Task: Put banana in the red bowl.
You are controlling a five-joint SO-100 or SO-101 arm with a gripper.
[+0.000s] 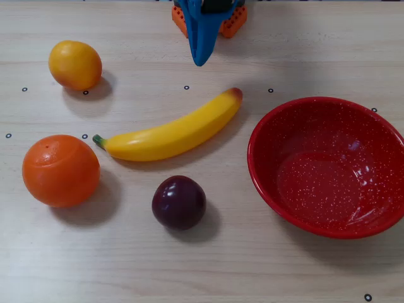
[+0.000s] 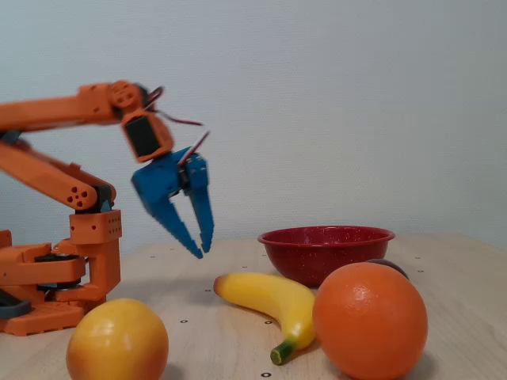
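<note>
The blue hand point(image 2: 202, 252) hangs in the air with fingers closed — it holds nothing. The banana point(image 1: 170, 131) lies on the desk point(image 1: 303, 50), just beside the red bowl point(image 1: 328, 165).

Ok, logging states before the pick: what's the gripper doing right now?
Gripper: closed, holding nothing, in the air above the table, clear of the banana.

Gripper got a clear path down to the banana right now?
Probably yes. The gripper hangs closed in the air, empty, short of the banana. Nothing lies between them; the plum, the orange and the red bowl stand apart from the banana.
</note>
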